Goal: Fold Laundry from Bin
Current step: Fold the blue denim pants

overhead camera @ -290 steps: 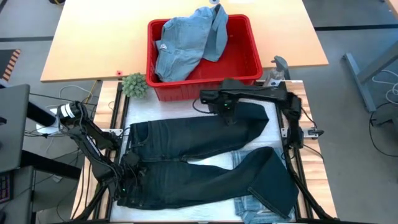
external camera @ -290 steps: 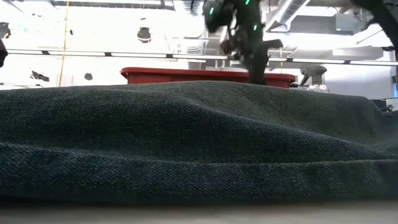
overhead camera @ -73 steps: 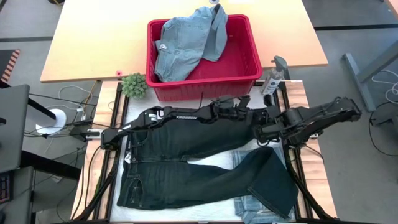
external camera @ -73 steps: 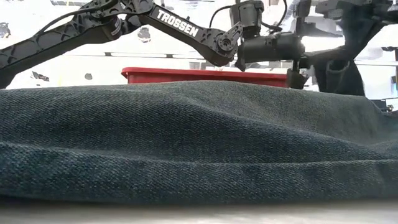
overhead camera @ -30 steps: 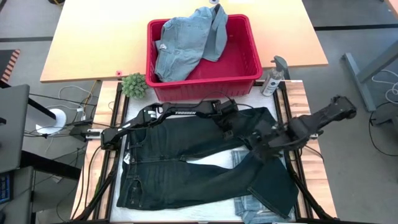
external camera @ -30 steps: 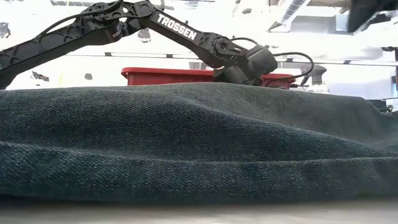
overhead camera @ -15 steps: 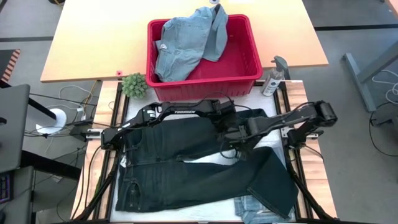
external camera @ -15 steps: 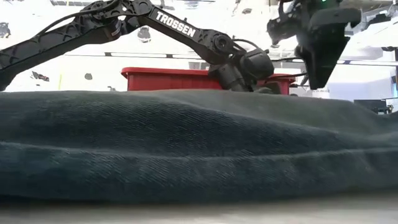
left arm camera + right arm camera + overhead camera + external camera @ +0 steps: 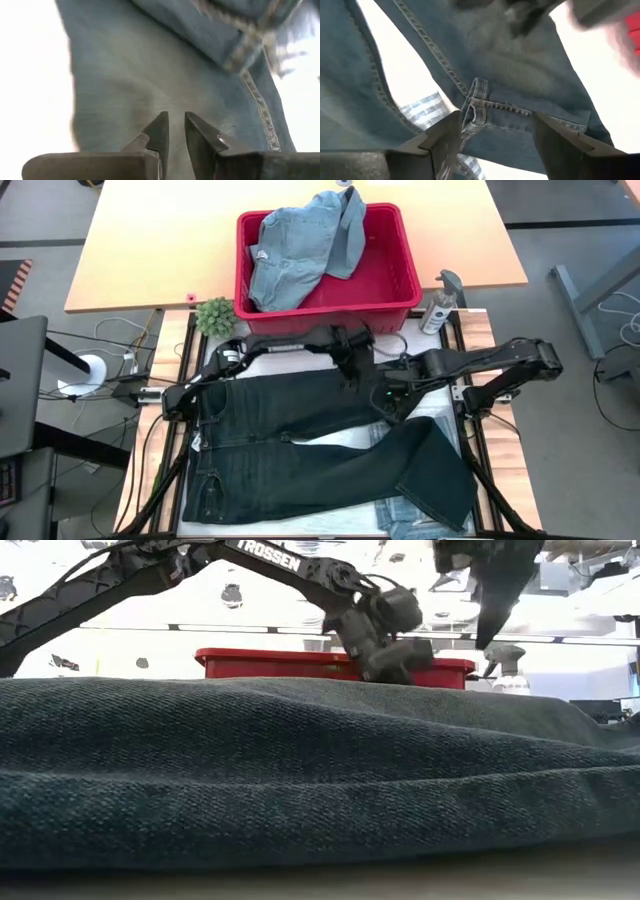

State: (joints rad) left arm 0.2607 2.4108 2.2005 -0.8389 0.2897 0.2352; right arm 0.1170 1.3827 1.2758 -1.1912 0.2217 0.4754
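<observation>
Dark navy trousers (image 9: 300,450) lie spread on the white-covered table, waistband toward the left edge. The upper leg's hem (image 9: 520,111) lies folded back near the leg's right end. My left gripper (image 9: 357,375) (image 9: 176,117) hangs over that leg, its fingers almost together above the cloth. My right gripper (image 9: 388,402) (image 9: 496,120) hovers open just above the hem and touches nothing. A blue-grey striped shirt (image 9: 422,112) peeks out from under the trousers. The red bin (image 9: 330,315) stands at the far edge with a light blue denim piece (image 9: 300,245) draped over its rim. My left gripper is closing above the upper trouser leg's cloth (image 9: 175,102), a short way up from the hem. The fingers slant down from above. They hold nothing yet. The trousers lie on the table.
A small green plant (image 9: 215,317) stands by the bin's near left corner and a spray bottle (image 9: 438,305) by its near right corner. The light wooden tabletop (image 9: 150,240) lies beyond. In the low view the trousers (image 9: 300,770) fill the foreground.
My right gripper has moved a little toward the near right, then opened and let the upper leg's hem go. My left gripper has risen and rolled a little. The upper leg's end still lies toward the right edge; the waistband has stayed put.
</observation>
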